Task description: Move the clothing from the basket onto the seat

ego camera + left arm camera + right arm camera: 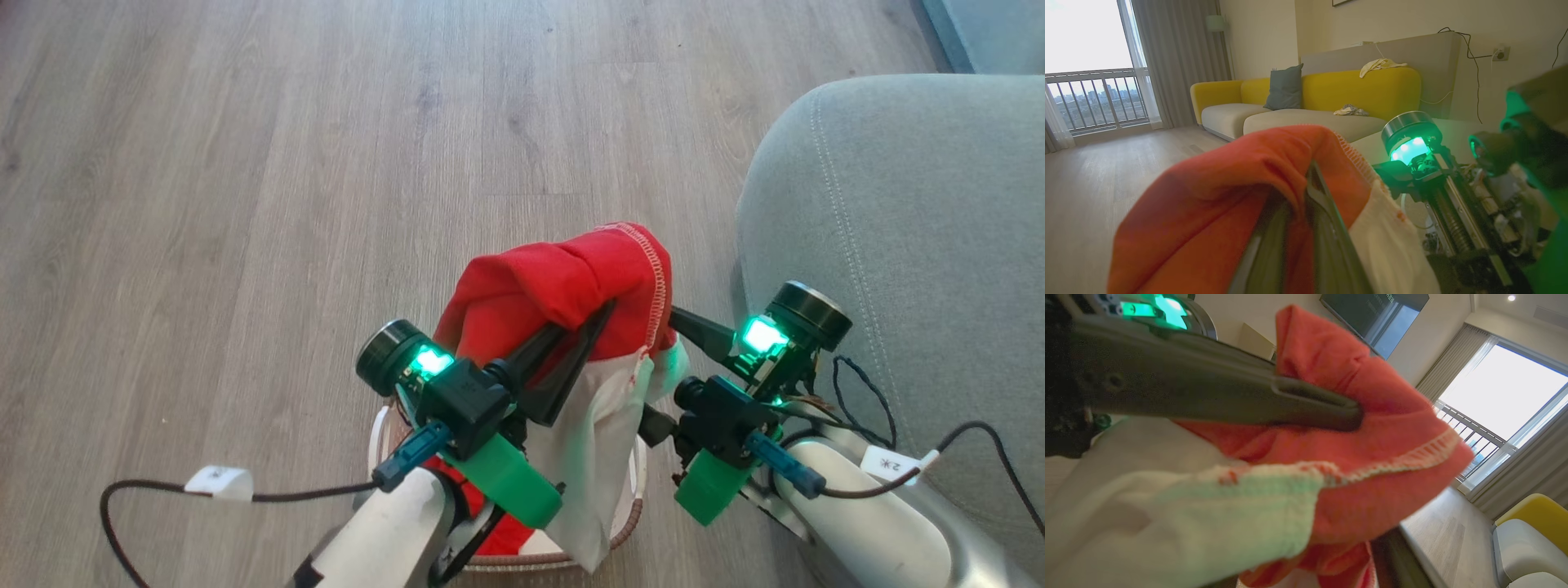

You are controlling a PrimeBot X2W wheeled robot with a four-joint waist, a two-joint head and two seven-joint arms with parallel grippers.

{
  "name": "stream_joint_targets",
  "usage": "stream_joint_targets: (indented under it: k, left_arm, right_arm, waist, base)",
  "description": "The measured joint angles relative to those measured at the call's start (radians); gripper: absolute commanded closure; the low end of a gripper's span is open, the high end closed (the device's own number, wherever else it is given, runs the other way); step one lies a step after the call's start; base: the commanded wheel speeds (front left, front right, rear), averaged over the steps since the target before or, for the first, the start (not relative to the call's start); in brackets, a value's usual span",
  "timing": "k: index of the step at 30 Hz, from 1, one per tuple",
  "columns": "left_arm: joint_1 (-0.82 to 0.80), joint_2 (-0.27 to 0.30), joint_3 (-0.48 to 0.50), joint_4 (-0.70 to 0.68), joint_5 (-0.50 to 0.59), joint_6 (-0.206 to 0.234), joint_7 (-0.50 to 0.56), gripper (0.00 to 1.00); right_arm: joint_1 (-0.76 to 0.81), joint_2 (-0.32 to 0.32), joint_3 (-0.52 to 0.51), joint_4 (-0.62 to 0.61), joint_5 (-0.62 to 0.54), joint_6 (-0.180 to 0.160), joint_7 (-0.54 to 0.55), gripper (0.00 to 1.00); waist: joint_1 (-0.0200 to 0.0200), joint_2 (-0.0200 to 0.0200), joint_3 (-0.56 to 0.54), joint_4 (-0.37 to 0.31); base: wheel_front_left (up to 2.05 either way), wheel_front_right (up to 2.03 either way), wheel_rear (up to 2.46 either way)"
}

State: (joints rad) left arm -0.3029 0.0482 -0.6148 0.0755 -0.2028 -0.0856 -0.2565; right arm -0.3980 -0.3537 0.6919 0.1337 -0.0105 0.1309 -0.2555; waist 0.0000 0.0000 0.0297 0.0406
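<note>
Red-and-white garment (563,282) hangs above the basket (629,523), pinched tight in my left gripper (588,317). My right gripper (658,367) stands spread wide beside it, holding nothing. I see some clothing on the seat (898,204) already, and more red fabric (506,531) sits in the basket.

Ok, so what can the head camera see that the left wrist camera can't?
Head view: the basket with its brown rim, sitting under the red and white garment. Left wrist view: a yellow sofa, a grey pillow and a balcony window. Both: that garment, the left tool shut on it, and the wooden floor.
</note>
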Motion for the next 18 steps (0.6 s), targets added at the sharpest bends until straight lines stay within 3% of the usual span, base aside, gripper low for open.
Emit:
stream_joint_targets:
  k: [10, 11, 12, 18]
  left_arm:
    - [0.001, 0.0, -0.009, 0.007, 0.0, -0.001, 0.0, 1.0]
    - [0.001, 0.0, -0.01, 0.007, 0.0, -0.001, 0.0, 1.0]
    - [0.001, 0.0, -0.011, 0.008, 0.0, -0.001, 0.0, 1.0]
    - [0.0, 0.001, -0.011, 0.008, 0.0, -0.001, 0.0, 1.0]
  right_arm:
    - [0.0, 0.002, 0.001, 0.002, 0.005, 0.0, 0.0, 0.02]
    - [0.0, 0.003, 0.001, 0.005, 0.017, 0.0, 0.0, 0.9]
    - [0.0, 0.003, 0.002, 0.005, 0.023, 0.0, 0.0, 1.0]
    - [-0.001, 0.006, -0.01, 0.004, 0.038, 0.0, 0.0, 1.0]
  waist:
    - [0.0, 0.0, 0.019, 0.0]
    - [0.0, 0.0, 0.022, 0.0]
    - [0.0, 0.0, 0.024, 0.0]
    - [0.0, 0.0, 0.034, 0.0]
  base:
    - [0.0, 0.0, 0.0]
    - [0.0, 0.0, 0.0]
    - [0.0, 0.0, 0.0]
    - [0.0, 0.0, 0.0]
